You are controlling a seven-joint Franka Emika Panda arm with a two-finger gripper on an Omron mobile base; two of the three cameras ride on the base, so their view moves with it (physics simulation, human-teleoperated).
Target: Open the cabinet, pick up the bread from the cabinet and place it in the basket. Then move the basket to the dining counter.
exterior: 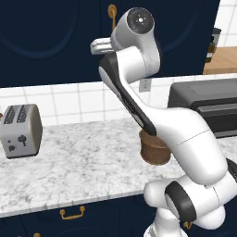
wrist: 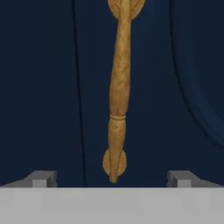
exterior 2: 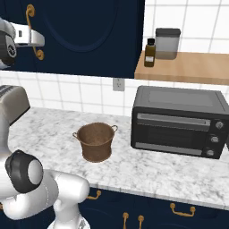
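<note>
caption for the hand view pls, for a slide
Open gripper lined up on the brass handle of the closed navy cabinet, fingertips either side of it, not yet touching.

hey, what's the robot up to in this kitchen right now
The robot arm is reaching up to the dark navy cabinet, with its open end effector lined up on the long brass handle, one finger on each side and not yet gripping it. The cabinet door is closed, so the bread can't be seen. The brown basket sits empty on the marble worktop, between the toaster and the black toaster oven.
</note>
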